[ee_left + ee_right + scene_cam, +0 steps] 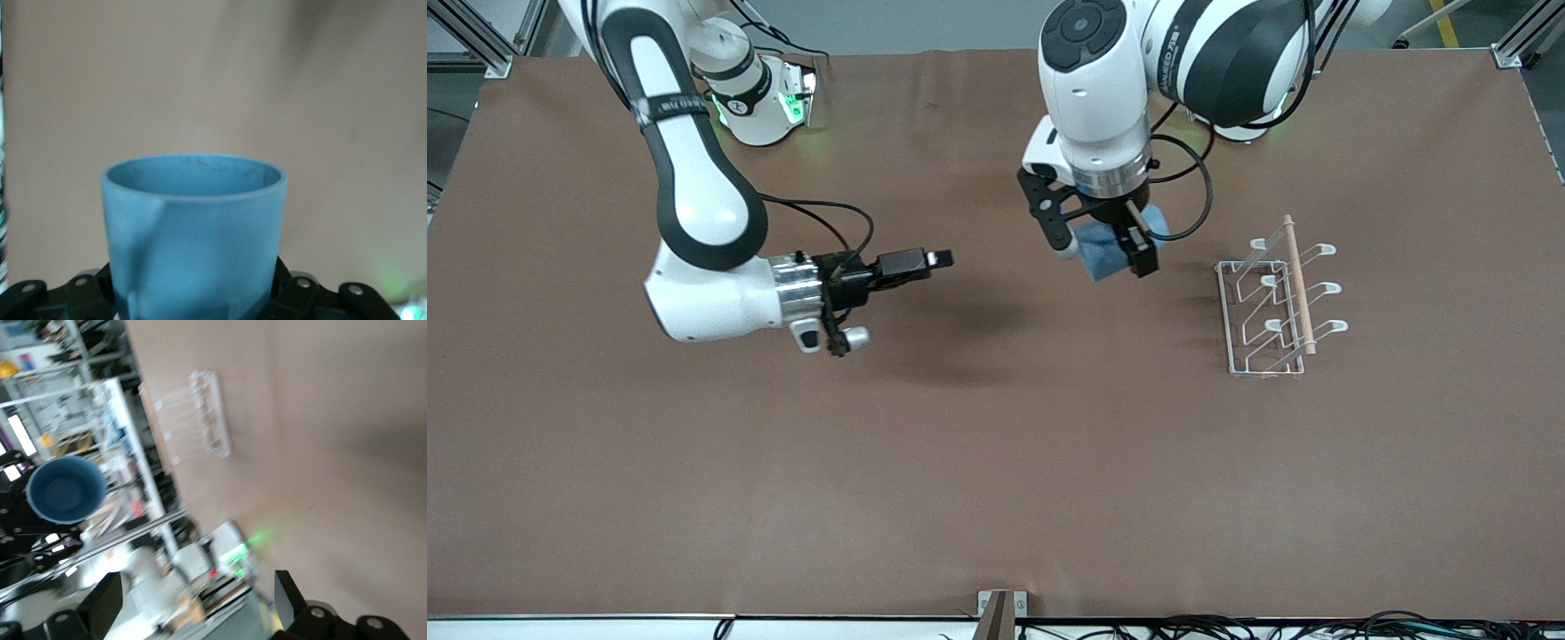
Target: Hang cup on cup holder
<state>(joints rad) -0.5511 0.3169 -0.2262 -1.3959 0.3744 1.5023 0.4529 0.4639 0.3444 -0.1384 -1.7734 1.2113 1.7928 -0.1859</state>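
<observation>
The light-blue cup [1108,253] hangs in the air in my left gripper [1104,247], over the middle of the table on the right arm's side of the cup holder. In the left wrist view the cup [193,233] fills the space between the jaws, mouth pointing away from the hand. The white wire cup holder [1272,307] with its wooden rod stands on the table toward the left arm's end, and no cup hangs on it. My right gripper [934,260] is open and empty, held level above the table. The right wrist view shows the cup [65,489] and the holder [193,420].
The brown table mat [996,462] spreads bare toward the front camera. The arms' bases stand along the table's edge farthest from the front camera. Cables run along the edge nearest it.
</observation>
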